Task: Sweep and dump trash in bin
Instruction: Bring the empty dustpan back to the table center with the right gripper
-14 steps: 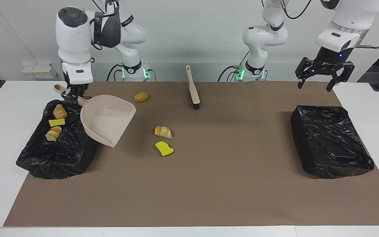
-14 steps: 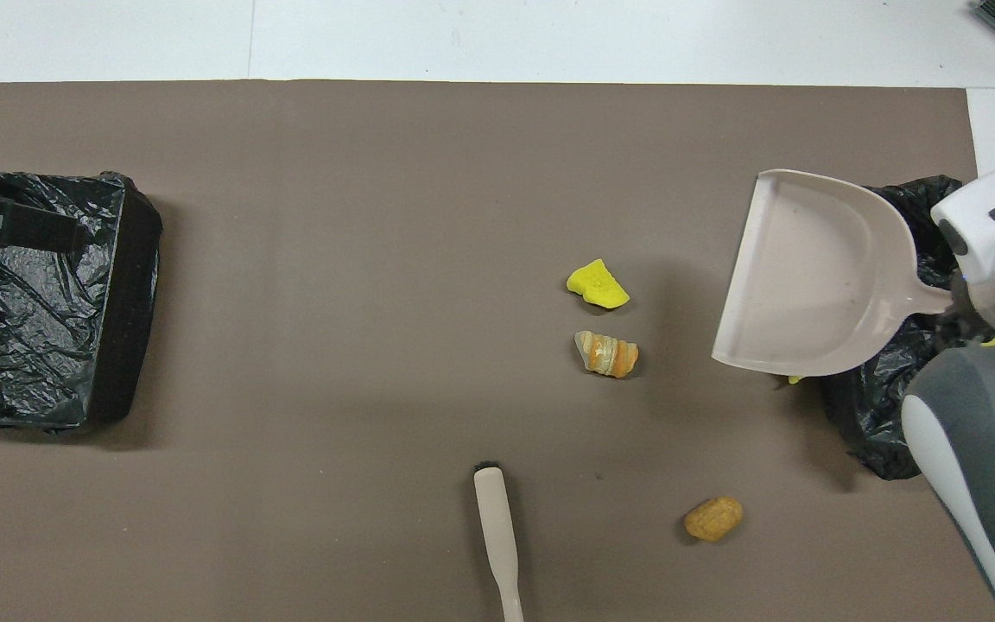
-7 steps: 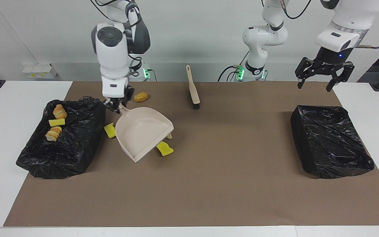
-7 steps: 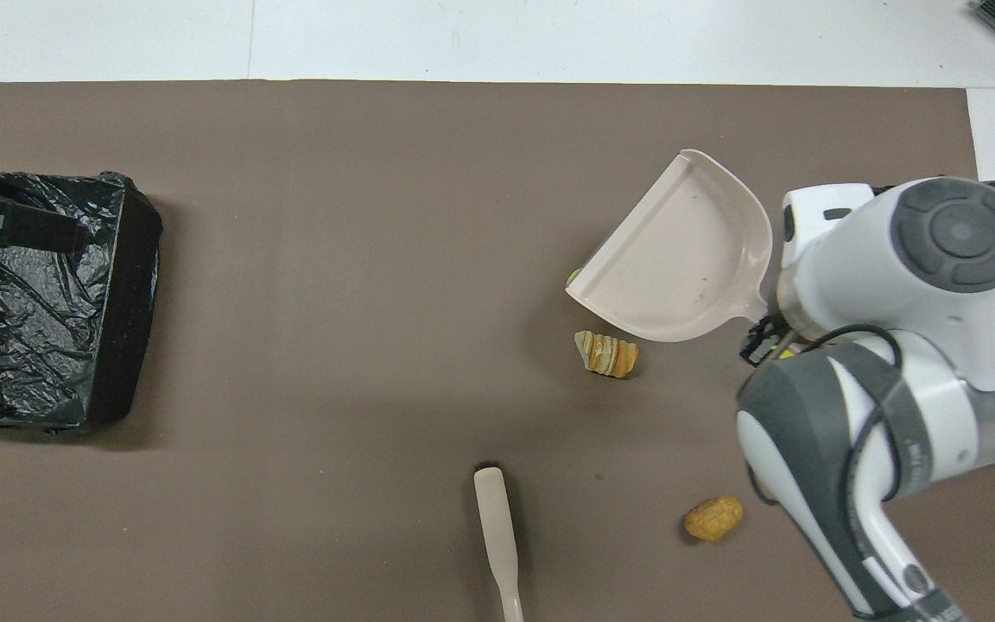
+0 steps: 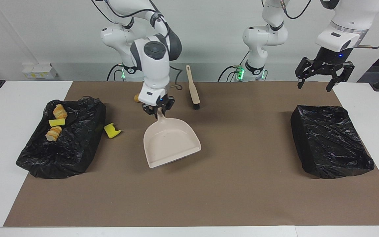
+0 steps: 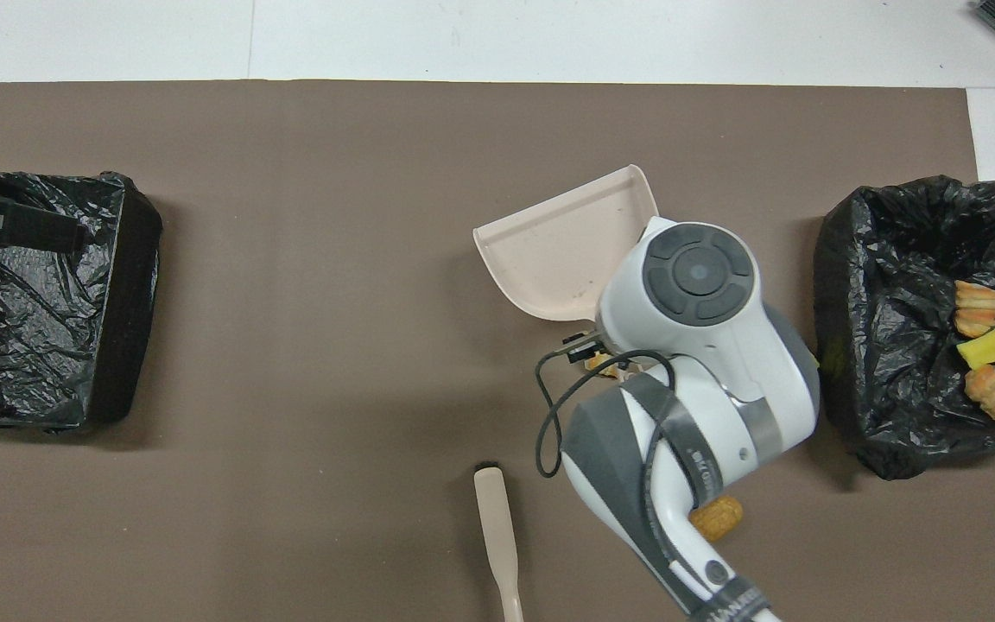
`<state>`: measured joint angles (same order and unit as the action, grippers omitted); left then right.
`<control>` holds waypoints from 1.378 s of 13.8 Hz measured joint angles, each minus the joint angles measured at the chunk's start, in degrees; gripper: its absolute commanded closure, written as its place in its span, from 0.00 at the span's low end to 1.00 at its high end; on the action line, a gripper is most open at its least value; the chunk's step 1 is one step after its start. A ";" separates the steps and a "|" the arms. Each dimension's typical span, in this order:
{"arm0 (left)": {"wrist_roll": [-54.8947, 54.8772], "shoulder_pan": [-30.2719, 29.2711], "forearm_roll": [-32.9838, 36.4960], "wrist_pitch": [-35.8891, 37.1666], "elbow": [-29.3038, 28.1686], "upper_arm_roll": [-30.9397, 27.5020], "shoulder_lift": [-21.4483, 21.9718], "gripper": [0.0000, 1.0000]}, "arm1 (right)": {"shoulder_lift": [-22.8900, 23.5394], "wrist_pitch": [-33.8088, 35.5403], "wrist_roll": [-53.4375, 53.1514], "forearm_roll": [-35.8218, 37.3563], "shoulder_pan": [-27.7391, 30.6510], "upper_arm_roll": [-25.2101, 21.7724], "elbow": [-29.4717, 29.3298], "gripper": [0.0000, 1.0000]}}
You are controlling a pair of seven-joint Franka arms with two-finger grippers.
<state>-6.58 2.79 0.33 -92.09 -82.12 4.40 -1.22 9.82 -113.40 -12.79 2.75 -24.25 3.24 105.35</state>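
The right gripper (image 5: pixel 158 110) is pinching the handle of the dustpan (image 5: pixel 171 142), and the pan hangs empty under it. A moment ago this gripper was over the bin (image 5: pixel 61 140) at the right arm's end of the table. Now it has swung away from there to the middle of the mat (image 5: pixel 229 197). That means one load is dumped and the arm is going back for more. Three bits of trash lie in that bin: two bread pieces (image 5: pixel 59 111) and a yellow sponge piece (image 5: pixel 57 122) between them. A yellow sponge piece (image 5: pixel 112 130) lies on the mat just beside the bin, so it missed. A round bread piece (image 6: pixel 716 517) sits close to the gripper, near the robots. The pan now covers the spot where two other bits lay. The brush (image 5: pixel 192 87) lies flat, close beside the gripper. The left gripper (image 5: pixel 324 70) waits with its fingers spread wide, up above the other bin (image 5: pixel 331 141).
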 measured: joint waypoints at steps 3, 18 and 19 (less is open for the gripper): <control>0.00 0.00 0.00 0.00 0.00 0.01 0.00 0.00 | 6.67 -3.92 -14.43 -1.43 -5.05 0.00 -3.90 1.00; 0.00 0.00 0.00 0.00 0.00 0.01 0.00 0.00 | 16.26 -2.77 -25.60 -1.55 -8.35 -0.57 -16.58 0.00; 0.00 0.00 0.00 0.00 0.00 0.01 0.00 0.00 | 15.13 -1.35 -25.24 -1.55 -8.38 -0.50 -16.41 0.00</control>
<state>-6.58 2.79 0.33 -92.09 -82.12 4.41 -1.22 24.95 -114.76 -38.04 1.20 -32.64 2.74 88.94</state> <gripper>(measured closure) 0.000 0.000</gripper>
